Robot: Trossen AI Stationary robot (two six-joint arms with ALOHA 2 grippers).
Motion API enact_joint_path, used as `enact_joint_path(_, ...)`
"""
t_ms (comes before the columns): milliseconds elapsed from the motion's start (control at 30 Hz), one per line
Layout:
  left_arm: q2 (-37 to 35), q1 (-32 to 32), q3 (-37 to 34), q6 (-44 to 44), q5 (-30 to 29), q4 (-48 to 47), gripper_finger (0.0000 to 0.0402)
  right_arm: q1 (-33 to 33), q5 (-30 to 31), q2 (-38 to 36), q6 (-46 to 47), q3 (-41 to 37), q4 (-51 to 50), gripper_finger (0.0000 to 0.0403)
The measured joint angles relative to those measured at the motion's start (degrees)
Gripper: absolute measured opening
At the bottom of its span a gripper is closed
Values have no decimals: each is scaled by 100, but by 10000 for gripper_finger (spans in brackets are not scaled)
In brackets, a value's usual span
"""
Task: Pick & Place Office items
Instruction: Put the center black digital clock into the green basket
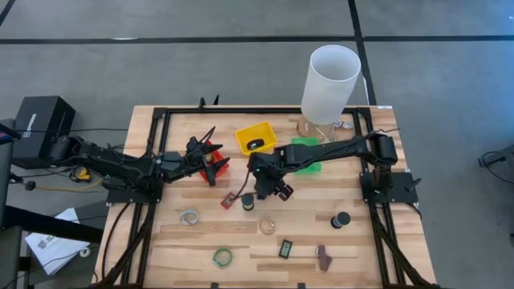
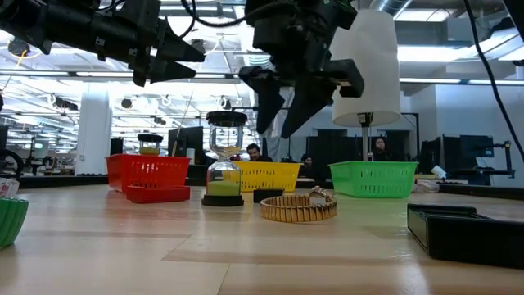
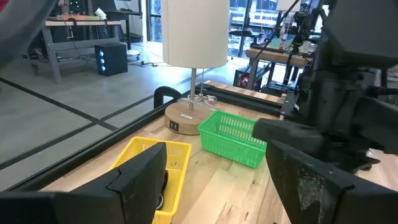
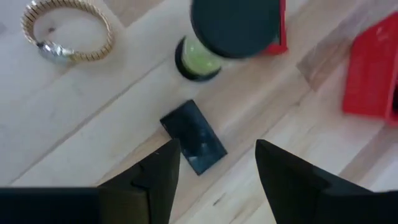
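Observation:
My right gripper [image 4: 217,149] is open and hangs above the table [image 1: 265,191], pointing down. A small dark rectangular piece [image 4: 194,135] lies flat on the wood just ahead of its fingertips, untouched. Beyond it stand a green-filled hourglass with black caps [image 4: 205,50] [image 2: 224,160] and a red block [image 1: 229,201]. A gold watch band [image 4: 68,28] [image 2: 299,207] lies nearby. My left gripper [image 1: 210,164] [image 3: 214,155] is open, raised over the red bin [image 2: 147,170]. A silvery ring [image 1: 189,216], a green ring [image 1: 222,257], a dark piece [image 1: 287,247], a brown clip [image 1: 323,255] and a second hourglass are on the near half.
The yellow bin [image 1: 256,137] holds a dark item. The green bin [image 1: 309,164] sits partly under my right arm. A tall white cylinder [image 1: 330,83] stands on a wooden base at the far edge. A black frame [image 1: 161,116] borders the table. Bare wood shows between the scattered items.

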Motion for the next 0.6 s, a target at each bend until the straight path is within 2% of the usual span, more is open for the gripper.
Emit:
enact_joint_path(300,-1,0,-2,0,0,-11,269,142,33,454,-444,6,168,242)
enact_joint_path(600,-2,0,-2,0,2,-10,269,72,39,513,-521,9,65,245)
